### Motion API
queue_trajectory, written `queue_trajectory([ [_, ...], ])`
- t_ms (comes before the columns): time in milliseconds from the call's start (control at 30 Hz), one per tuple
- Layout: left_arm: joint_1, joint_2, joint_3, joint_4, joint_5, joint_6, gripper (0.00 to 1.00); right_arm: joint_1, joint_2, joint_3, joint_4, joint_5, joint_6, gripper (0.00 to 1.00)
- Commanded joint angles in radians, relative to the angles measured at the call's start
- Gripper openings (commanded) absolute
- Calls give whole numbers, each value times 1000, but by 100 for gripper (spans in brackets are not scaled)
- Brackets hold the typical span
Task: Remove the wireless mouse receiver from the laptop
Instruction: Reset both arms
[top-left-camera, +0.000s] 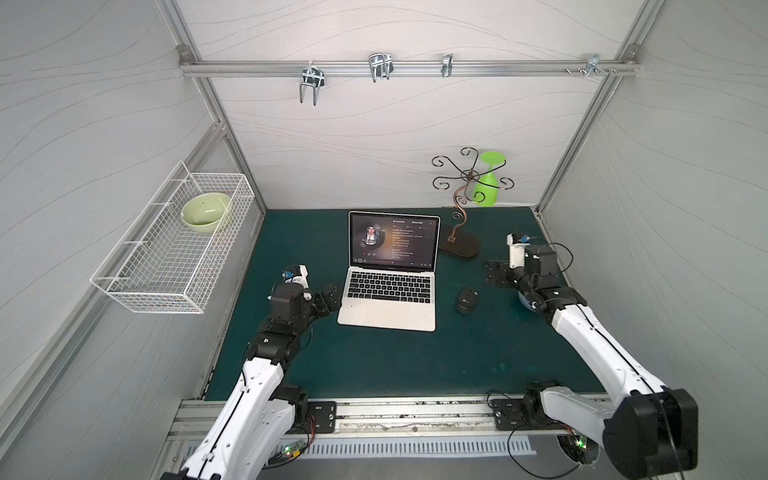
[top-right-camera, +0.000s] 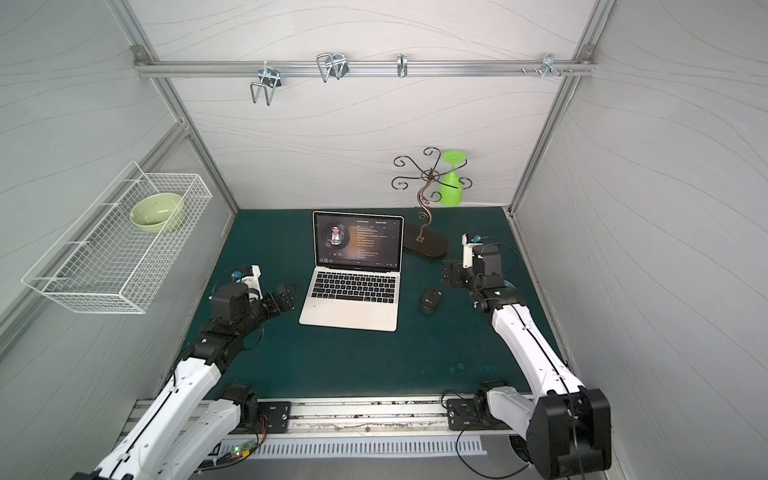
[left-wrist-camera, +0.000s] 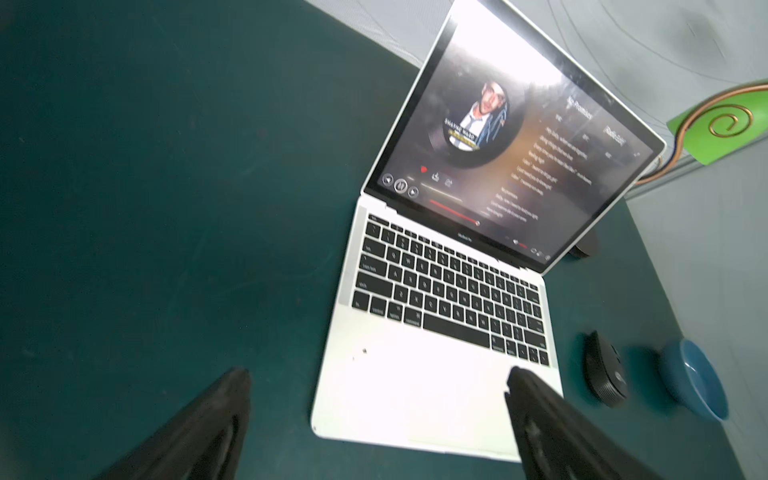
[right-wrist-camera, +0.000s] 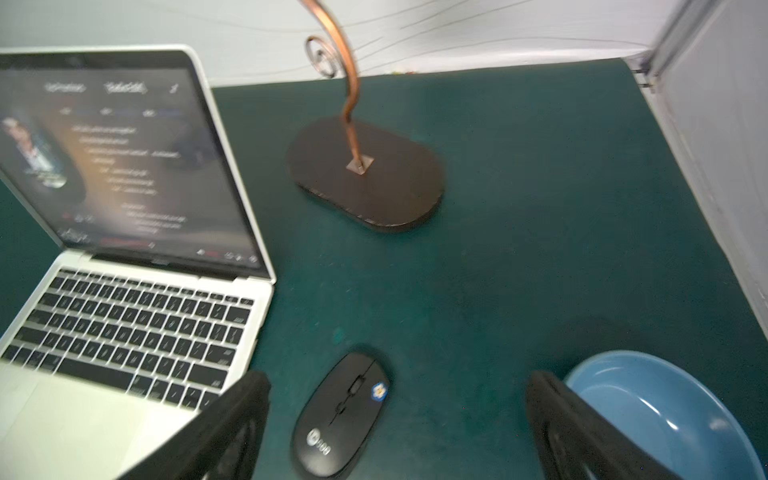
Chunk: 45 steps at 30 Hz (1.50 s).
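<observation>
Between my left fingers (top-left-camera: 331, 293) and right fingers (top-left-camera: 495, 272), the laptop (top-left-camera: 388, 307) sits open on the desk (top-left-camera: 374, 365). Both sets stand spread wide, holding nothing. No receiver shows on either laptop edge, but nothing shows that removal is done. The mouse (top-left-camera: 466, 300) and blue bowl (right-wrist-camera: 665, 395) crowd my right fingers; open desk lies behind both sets.

Mouse: black oval wireless mouse (right-wrist-camera: 340, 415) lying flat on the dark green mat (top-left-camera: 374, 361).
Bowl: blue glazed bowl (right-wrist-camera: 665, 419), upright, near the mouse.
Stand: copper wire stand with curled hooks and a dark oval base (top-left-camera: 461, 247), at the mat's back.
Goblet: bright green plastic goblet (top-left-camera: 486, 183), hanging upside down on the stand.
Basket: white wire basket (top-left-camera: 153, 299) on the side wall, holding a pale green ceramic bowl (top-left-camera: 205, 212).
</observation>
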Motion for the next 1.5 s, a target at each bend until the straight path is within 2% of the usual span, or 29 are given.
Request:
queue_trajectory([
  [0, 18, 33, 19, 177, -143, 141, 99, -54, 83, -103, 280, -134, -33, 99],
  [100, 71, 77, -33, 335, -113, 166, 99, -101, 208, -129, 420, -114, -31, 99],
  [233, 124, 186, -102, 492, -82, 262, 99, -129, 337, -179, 614, -100, -32, 99],
  [367, 200, 288, -181, 732, 1, 271, 99, -129, 384, -238, 774, -94, -56, 99],
  [500, 218, 411, -172, 831, 47, 341, 99, -122, 470, -337, 1038, -116, -69, 99],
  [800, 240, 689, -105, 987, 161, 384, 95, -89, 467, -264, 882, -105, -115, 99],
  [900, 240, 794, -145, 1160, 142, 378, 95, -88, 464, -264, 879, -102, -117, 99],
  [933, 240, 805, -140, 1171, 126, 367, 95, -87, 463, -266, 882, -102, -117, 99],
  [1000, 218, 782, -92, 1029, 72, 385, 97, -85, 463, -263, 877, -99, -121, 99],
  [1033, 212, 799, -97, 1069, 57, 384, 98, -84, 464, -263, 878, -99, -122, 99],
  [1133, 208, 789, -86, 1030, 17, 375, 99, -83, 464, -264, 877, -95, -121, 99],
  [1467, 196, 782, -91, 1032, -5, 382, 99, -81, 464, -263, 877, -90, -122, 99],
])
